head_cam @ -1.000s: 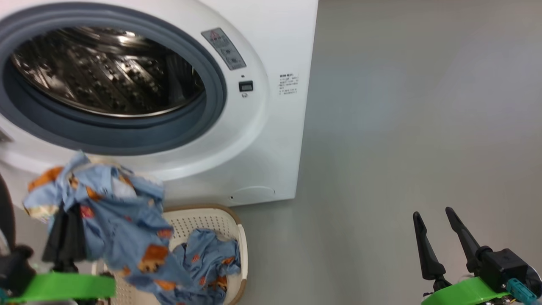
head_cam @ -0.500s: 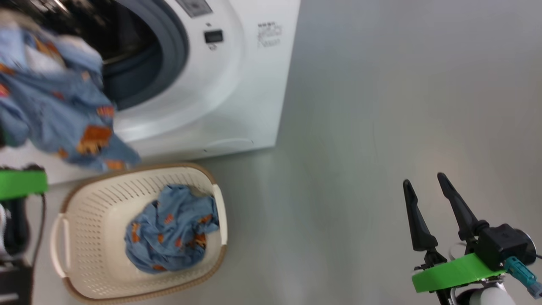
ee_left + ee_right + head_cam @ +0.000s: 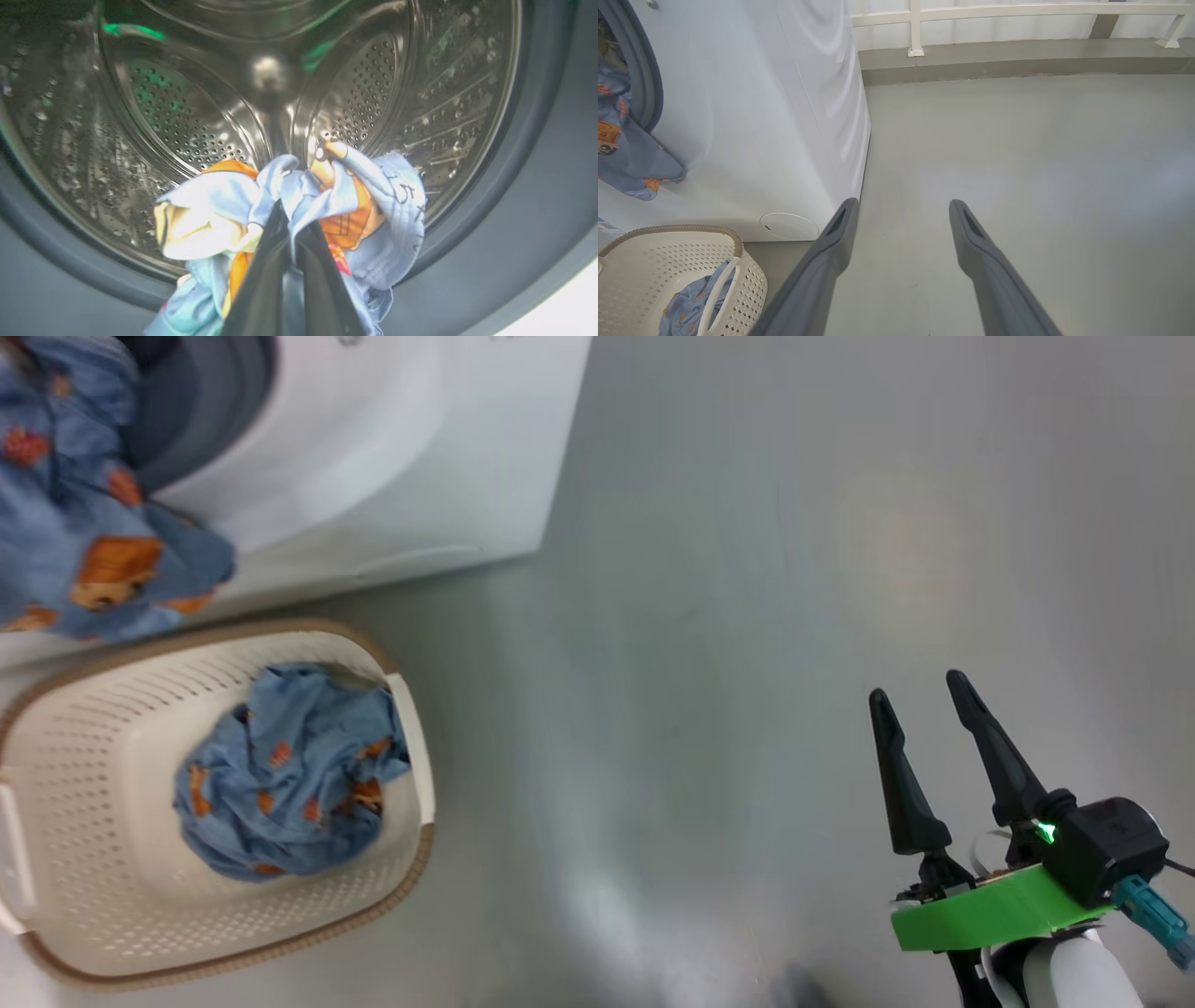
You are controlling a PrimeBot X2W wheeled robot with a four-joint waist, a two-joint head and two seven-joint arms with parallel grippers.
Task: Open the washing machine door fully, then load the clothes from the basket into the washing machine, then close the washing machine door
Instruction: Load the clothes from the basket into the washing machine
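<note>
My left gripper (image 3: 289, 219) is shut on a bundle of light blue clothes (image 3: 373, 196) with orange prints, held at the mouth of the washing machine's steel drum (image 3: 196, 116), inside the grey gasket (image 3: 537, 186). The same held clothes (image 3: 84, 523) hang over the white washing machine's (image 3: 373, 457) front at the head view's upper left. More clothes (image 3: 289, 770) lie in the cream basket (image 3: 411, 756) on the floor below. My right gripper (image 3: 917, 689) stands open and empty over bare floor, far to the right. The washing machine door is out of view.
Grey floor (image 3: 794, 569) stretches wide to the right of the machine. A white railing (image 3: 915, 28) on a low kerb runs along the back. The round service flap (image 3: 789, 226) sits low on the machine's front, just above the basket (image 3: 738, 242).
The head camera has swung down and right. The held clothes have gone from above the basket up to the drum opening. The right gripper stays open as before.
</note>
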